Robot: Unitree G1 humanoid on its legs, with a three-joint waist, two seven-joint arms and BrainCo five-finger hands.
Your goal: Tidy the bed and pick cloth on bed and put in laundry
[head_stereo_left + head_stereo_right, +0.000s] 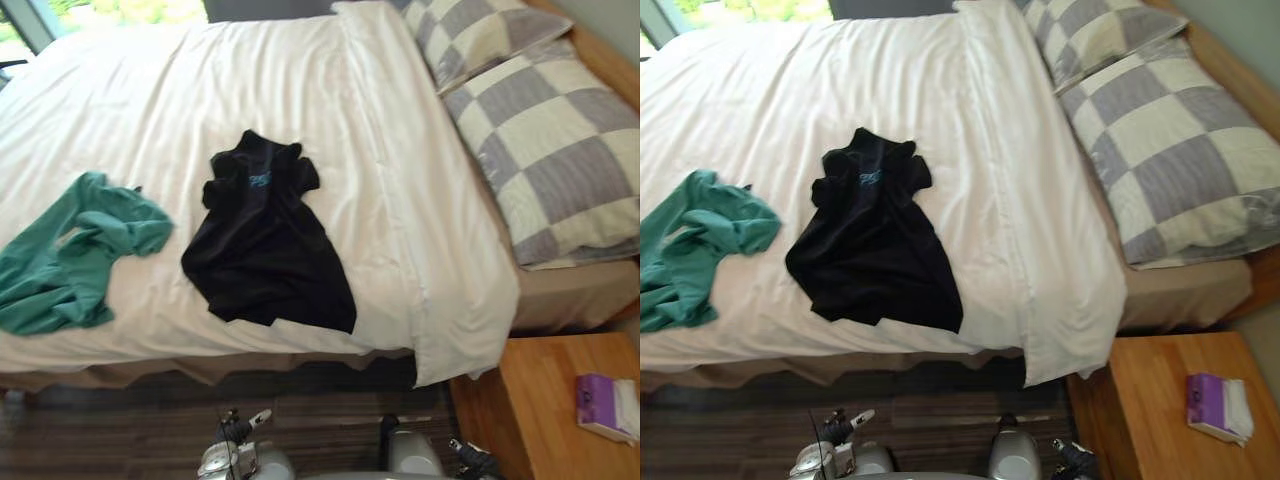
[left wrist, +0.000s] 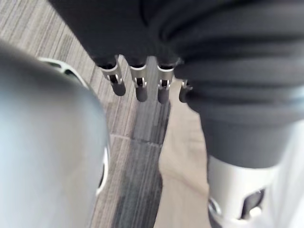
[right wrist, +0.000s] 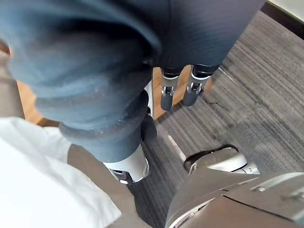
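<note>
Garments on white duvet (image 1: 150, 100): black shirt (image 1: 265, 240) centre frame, green cloth (image 1: 70, 255) lower left. Both look light, limp, likely to drape; pinch bunched folds mid-fabric. Left hand (image 2: 137, 85), right hand (image 3: 168, 92) hang low, fingers straight, empty.

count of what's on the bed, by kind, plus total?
Loose garments: 2, black shirt and green top
Pillows: 2, near checked pillow and far checked pillow
Duvets: 1, white duvet
Total: 5
</note>
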